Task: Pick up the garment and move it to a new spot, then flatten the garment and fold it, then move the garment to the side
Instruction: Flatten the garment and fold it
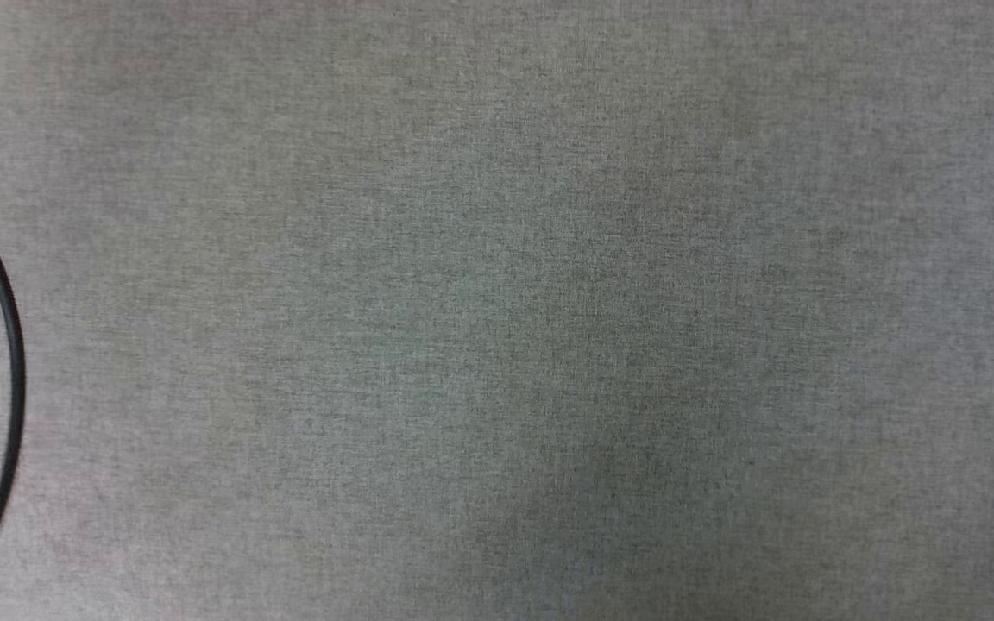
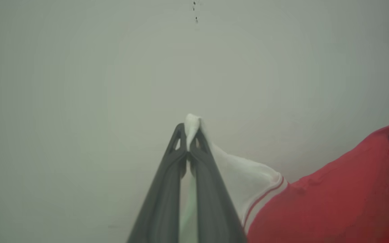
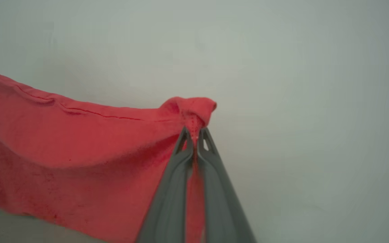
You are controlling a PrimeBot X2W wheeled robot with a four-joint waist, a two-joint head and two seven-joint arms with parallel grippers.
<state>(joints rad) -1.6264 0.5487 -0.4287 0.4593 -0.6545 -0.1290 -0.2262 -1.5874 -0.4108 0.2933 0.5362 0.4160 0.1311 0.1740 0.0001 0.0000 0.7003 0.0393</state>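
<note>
Red cloth with a white sleeve, the garment (image 2: 333, 202) hangs stretched between the two arms, lifted against a pale, plain background. The left end effector (image 2: 189, 130) is closed tight, its dark fingers pinching the tip of the white sleeve, which pokes out just past them. From there the striped trim and the red body run off to that view's right, where a dark fingertip bites the far red corner. The right end effector (image 3: 194, 133) is likewise clamped fully shut, on a bunched red corner along a stitched hem; from it the cloth sags away to that view's left.

So the garment's long axis lies from one grip to the other, each arm owning one end, neither nearer the middle. The slack belly between them suggests the coming set-down turns on keeping the two grips spread apart, so the cloth lands flat, not heaped.

Below, the head view looks onto the grey woven desk (image 1: 497, 310), with a black cable (image 1: 9, 345) curving along its left edge.
</note>
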